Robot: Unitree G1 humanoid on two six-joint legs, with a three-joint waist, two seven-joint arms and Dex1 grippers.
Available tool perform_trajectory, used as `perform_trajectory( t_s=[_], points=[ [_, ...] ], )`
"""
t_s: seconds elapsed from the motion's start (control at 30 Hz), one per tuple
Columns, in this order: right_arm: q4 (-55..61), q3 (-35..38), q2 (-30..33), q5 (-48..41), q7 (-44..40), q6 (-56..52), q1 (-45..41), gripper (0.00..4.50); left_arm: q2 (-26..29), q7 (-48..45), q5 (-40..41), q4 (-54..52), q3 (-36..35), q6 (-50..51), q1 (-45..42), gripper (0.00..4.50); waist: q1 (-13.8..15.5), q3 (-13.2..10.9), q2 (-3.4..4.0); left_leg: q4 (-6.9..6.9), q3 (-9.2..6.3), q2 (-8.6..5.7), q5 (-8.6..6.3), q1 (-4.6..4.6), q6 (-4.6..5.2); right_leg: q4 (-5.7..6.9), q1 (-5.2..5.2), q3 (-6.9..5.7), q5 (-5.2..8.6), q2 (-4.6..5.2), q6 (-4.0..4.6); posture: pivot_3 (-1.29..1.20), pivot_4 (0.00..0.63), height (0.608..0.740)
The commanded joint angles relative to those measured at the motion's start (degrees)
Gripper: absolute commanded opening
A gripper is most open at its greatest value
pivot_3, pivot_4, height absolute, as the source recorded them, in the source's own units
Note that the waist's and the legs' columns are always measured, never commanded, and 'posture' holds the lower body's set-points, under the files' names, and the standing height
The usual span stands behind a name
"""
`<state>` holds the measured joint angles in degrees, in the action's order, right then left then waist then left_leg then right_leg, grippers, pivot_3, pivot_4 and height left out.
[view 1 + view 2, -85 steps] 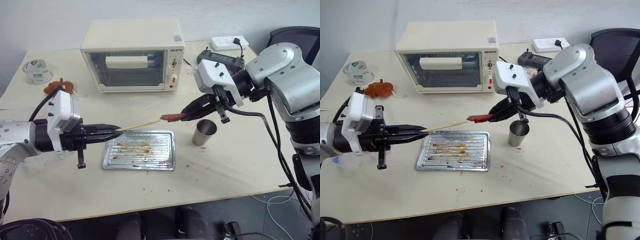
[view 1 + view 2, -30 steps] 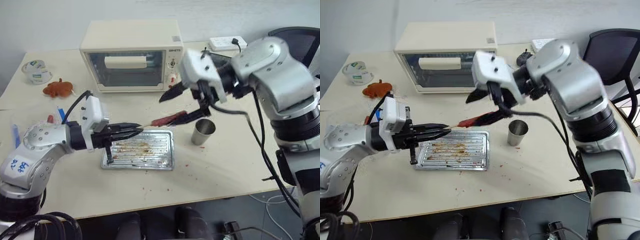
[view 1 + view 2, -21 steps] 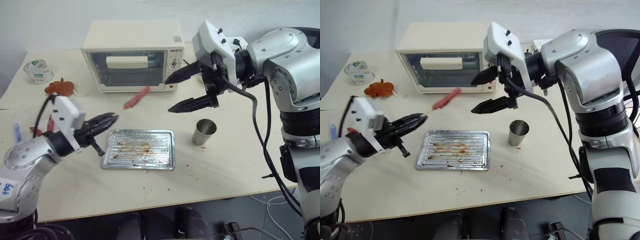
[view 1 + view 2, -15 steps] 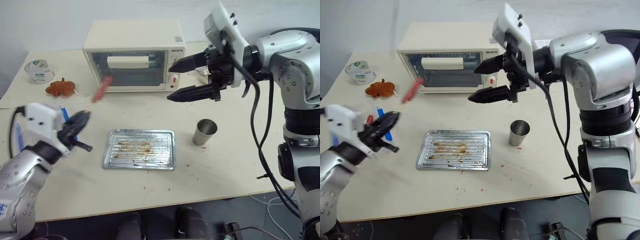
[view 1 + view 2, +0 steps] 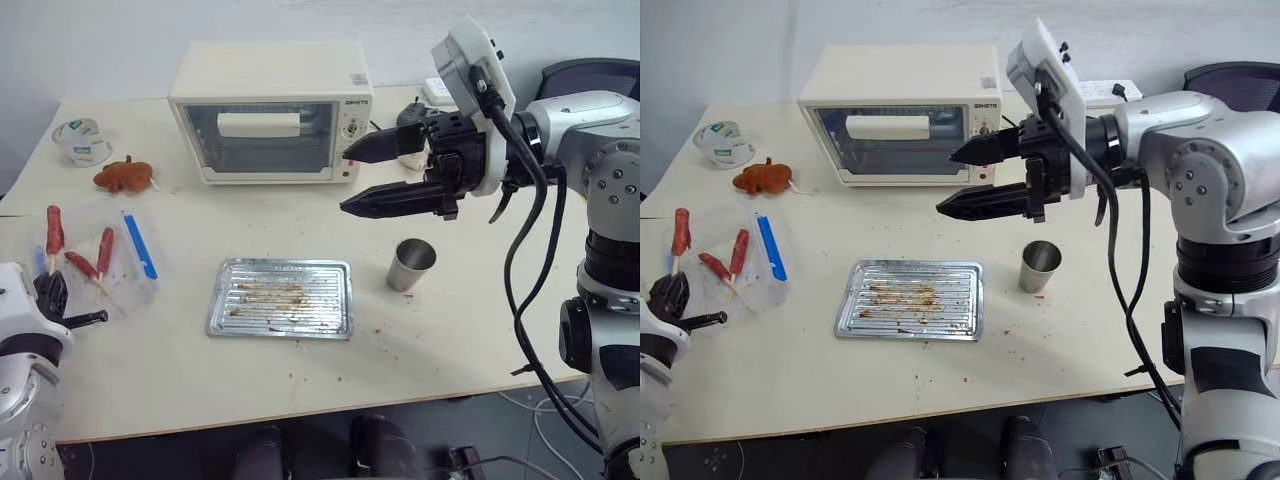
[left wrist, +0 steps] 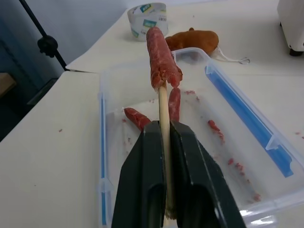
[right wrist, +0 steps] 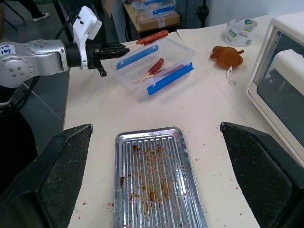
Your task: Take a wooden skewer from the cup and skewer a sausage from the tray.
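Observation:
My left gripper (image 6: 164, 130) is shut on the wooden skewer (image 6: 163, 114), at the table's far left. A reddish-brown sausage (image 6: 160, 57) is impaled on the skewer's far end and hangs over a clear plastic container (image 5: 125, 272). From the head, the same sausage (image 5: 53, 228) stands just above the left gripper (image 5: 50, 295). My right gripper (image 5: 345, 182) hangs open and empty, high above the table in front of the oven. The silver tray (image 5: 280, 298) holds only brown stains. To its right stands the grey metal cup (image 5: 410, 264).
Two more skewered sausages (image 5: 103, 252) lie in the container between its blue strips (image 5: 140, 257). A toaster oven (image 5: 268, 110) stands at the back, with an orange toy (image 5: 123, 175) and a tape roll (image 5: 78, 140) to its left. A power strip (image 5: 1105, 90) lies at the back right.
My left arm has swung far to the left, carrying the skewered sausage from above the tray to over the container. The right gripper has let go of the sausage, opened wide and lifted slightly.

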<state>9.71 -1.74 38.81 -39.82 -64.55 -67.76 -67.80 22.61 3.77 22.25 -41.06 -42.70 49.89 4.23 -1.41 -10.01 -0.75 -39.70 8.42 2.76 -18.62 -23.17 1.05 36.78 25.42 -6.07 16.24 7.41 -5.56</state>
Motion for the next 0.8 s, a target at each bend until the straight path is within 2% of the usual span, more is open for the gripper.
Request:
perform_trajectory(
  t_s=[0.03,0.17,0.33,0.63,0.8],
  points=[
    [1.6,0.9,0.9,-1.5,1.2,0.0,-0.2,4.50,0.8,-1.1,-0.1,0.5,-1.9,-1.8,-0.3,1.35,-0.1,0.0,0.00,0.00,0.00,0.00,0.00,0.00,0.00,0.00,0.00,0.00,0.00,0.00,0.00,0.00,0.150,0.740],
    [0.5,0.9,1.0,-1.9,1.5,0.8,0.0,4.50,0.2,-1.6,0.7,-1.3,-4.3,-1.2,1.0,2.63,-0.1,0.0,0.00,0.01,0.00,0.01,0.00,0.00,0.00,-0.02,0.00,-0.01,0.00,0.00,0.00,0.00,0.150,0.740],
    [-1.4,-0.2,1.8,0.1,1.0,4.9,0.6,4.50,-3.0,-2.4,9.0,-8.8,-12.2,2.1,3.8,4.15,-0.2,0.0,-0.01,0.03,0.02,0.02,-0.04,0.00,0.05,-0.07,0.00,0.01,0.00,0.07,0.00,0.00,0.150,0.740],
    [-4.4,-1.7,2.3,1.8,-0.7,9.5,1.5,4.50,-4.5,-5.7,29.4,-14.5,-23.8,-0.2,16.5,4.15,-0.2,0.0,-0.03,0.02,0.02,0.02,-0.04,0.01,0.06,-0.28,0.00,0.04,0.00,0.10,0.01,0.00,0.150,0.740],
    [-4.6,-1.8,2.6,2.2,-1.2,10.2,1.9,4.50,-3.3,-2.7,32.1,-14.1,-24.4,-3.0,21.9,4.15,-0.1,0.0,-0.02,0.02,0.00,0.01,-0.08,0.01,0.11,-0.39,-0.01,0.06,0.02,0.13,0.03,0.00,0.150,0.740]
  ],
)
